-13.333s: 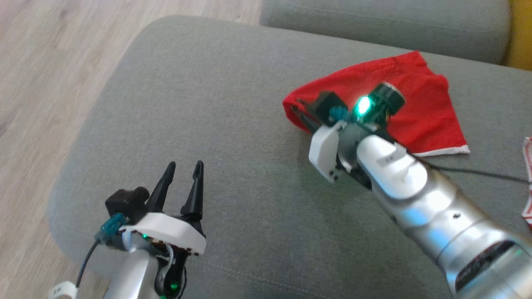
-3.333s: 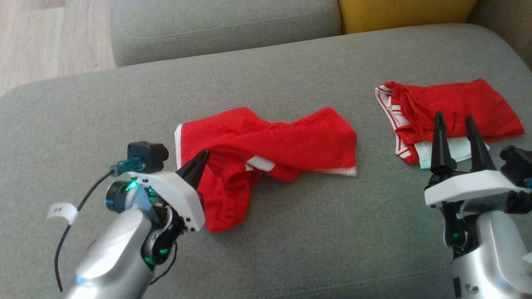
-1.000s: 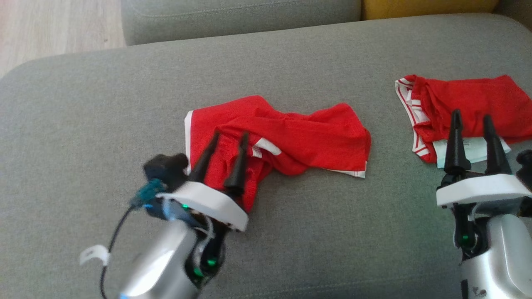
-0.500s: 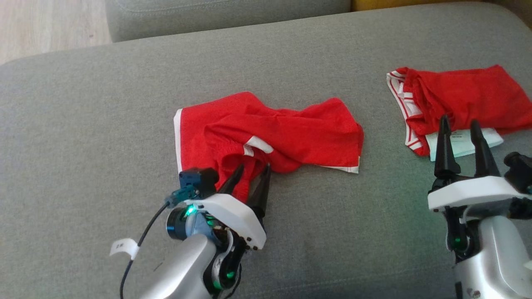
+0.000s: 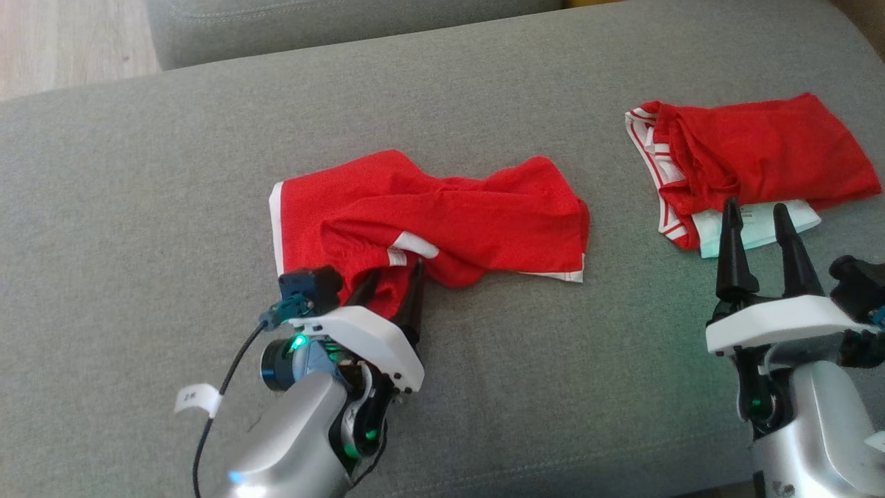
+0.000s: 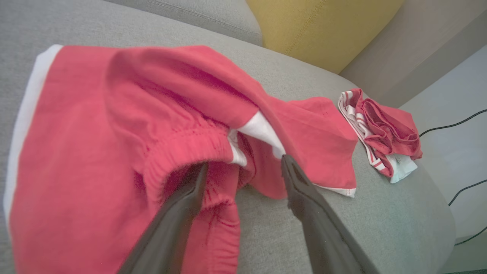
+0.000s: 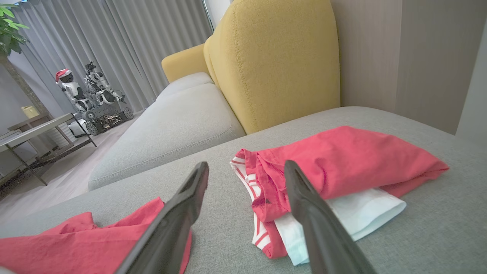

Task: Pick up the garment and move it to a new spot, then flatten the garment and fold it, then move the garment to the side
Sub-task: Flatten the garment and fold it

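Lying midway along the cushion [image 5: 173, 173], long axis left to right, the garment [image 5: 470, 214] meets the left hand [image 5: 395, 273], spread wide, empty, straddling its near-left waistband; the right hand [image 5: 753, 206], likewise spread and empty, hovers well apart.

garment [image 5: 477, 221] on cushion [image 5: 138, 207] centre | folded pile [image 5: 753, 149] to its right | left gripper [image 5: 395, 273] at garment's near edge

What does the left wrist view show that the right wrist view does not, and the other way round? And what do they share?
Left wrist view: the open left gripper at the elastic waistband of the crumpled red garment; black cables.
Right wrist view: the open right gripper, curtains, other robots, a low table.
Both: the garment, the folded red pile, the yellow cushion, the grey sofa.
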Controlling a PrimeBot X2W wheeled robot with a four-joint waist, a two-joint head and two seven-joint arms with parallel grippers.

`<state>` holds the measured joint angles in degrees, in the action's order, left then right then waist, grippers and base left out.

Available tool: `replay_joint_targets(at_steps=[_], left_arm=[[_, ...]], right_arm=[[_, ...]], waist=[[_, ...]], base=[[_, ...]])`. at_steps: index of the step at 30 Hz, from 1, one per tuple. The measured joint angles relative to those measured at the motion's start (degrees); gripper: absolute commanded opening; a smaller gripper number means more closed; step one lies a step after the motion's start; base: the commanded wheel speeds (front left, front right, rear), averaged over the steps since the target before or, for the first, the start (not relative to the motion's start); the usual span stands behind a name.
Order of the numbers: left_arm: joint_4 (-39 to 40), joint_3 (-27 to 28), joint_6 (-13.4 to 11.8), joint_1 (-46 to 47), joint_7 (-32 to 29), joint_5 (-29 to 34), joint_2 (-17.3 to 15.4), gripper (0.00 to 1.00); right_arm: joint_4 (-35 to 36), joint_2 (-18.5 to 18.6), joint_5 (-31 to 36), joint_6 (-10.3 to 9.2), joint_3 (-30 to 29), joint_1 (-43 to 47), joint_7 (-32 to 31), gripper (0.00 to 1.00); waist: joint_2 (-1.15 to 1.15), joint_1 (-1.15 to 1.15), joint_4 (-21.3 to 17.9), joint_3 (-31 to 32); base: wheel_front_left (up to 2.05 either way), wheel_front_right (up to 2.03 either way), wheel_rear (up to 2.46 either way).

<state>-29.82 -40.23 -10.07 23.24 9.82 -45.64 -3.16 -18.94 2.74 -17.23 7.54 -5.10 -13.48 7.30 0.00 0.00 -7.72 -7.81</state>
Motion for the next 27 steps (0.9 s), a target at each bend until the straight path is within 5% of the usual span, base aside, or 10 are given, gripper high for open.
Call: replay_joint_targets(at_steps=[15,17,19,20,23,27], left_arm=[[-6.04,-2.33,0.57,3.81,1.97,-3.87,0.29,0.99],[-6.61,-2.86,0.56,4.48,2.29,-4.31,0.30,0.48],[-7.28,-3.53,0.56,5.09,2.48,-4.55,0.35,0.28],[-7.45,-3.59,0.56,5.33,2.70,-4.67,0.38,0.28],[-7.93,-3.96,0.75,5.55,2.98,-4.95,0.38,0.00],[-8.61,-5.41,1.12,5.55,3.39,-4.94,0.38,0.00]], right_arm=[[-0.33,0.00,0.01,0.00,0.81,-0.19,0.00,1.00],[-0.33,0.00,0.01,0.00,0.81,-0.19,0.00,1.00],[-0.33,0.00,0.01,0.00,0.78,-0.19,0.00,1.00],[-0.33,0.00,0.01,0.00,0.74,-0.19,0.00,1.00],[-0.36,0.00,0.02,-0.01,0.49,-0.19,0.00,1.00],[-0.80,0.00,0.10,0.00,-0.23,-0.19,0.01,1.00]], waist=[[0.00,0.00,-1.33,-0.28],[0.00,0.00,-1.45,-0.41],[0.00,0.00,-1.51,-0.56],[0.00,0.00,-1.52,-0.64],[0.00,0.00,-1.35,-0.75],[0.00,0.00,-0.79,-0.52]], base=[[0.00,0.00,0.00],[0.00,0.00,0.00],[0.00,0.00,0.00],[0.00,0.00,0.00],[0.00,0.00,0.00],[0.00,0.00,0.00]])
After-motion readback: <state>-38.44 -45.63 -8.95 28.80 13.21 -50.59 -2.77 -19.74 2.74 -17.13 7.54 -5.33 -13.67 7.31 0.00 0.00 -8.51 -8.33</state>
